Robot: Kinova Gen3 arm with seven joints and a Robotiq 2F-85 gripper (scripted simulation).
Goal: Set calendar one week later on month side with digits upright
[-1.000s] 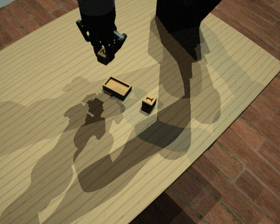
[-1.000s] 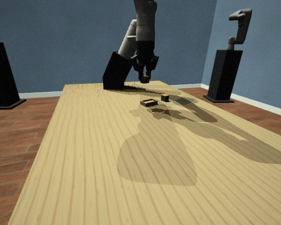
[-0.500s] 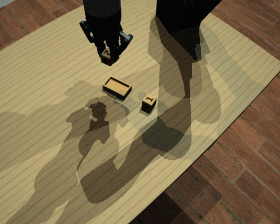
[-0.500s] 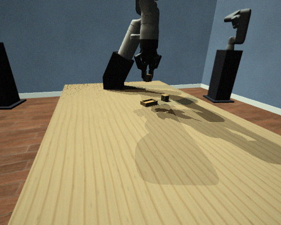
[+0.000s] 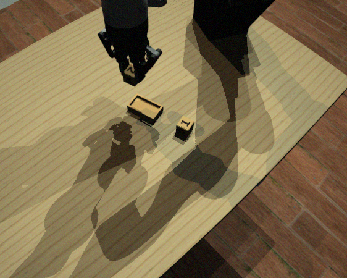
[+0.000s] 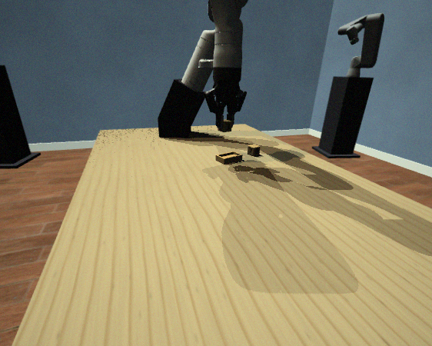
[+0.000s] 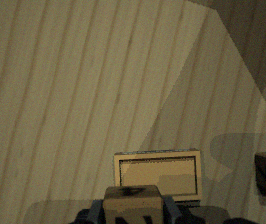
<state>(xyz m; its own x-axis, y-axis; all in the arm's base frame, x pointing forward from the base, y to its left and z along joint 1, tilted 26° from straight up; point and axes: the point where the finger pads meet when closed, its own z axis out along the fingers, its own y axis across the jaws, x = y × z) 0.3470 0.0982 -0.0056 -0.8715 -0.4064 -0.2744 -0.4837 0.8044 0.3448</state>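
My gripper [image 5: 133,71]: pinching a number cube [image 5: 129,70] between both fingers, a 2 on its upper face
My arm: reaching down from above, wrist pointing at the table [image 5: 50,92], cube held in the air
Tray [image 5: 145,108]: flat on the table, below and just ahead of my held cube, nothing in it
Other cube [image 5: 184,128]: on the table beside the tray, apart from it, a 1 on top

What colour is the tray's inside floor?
Light tan-orange, like its walls; the tray shows it in the top view.
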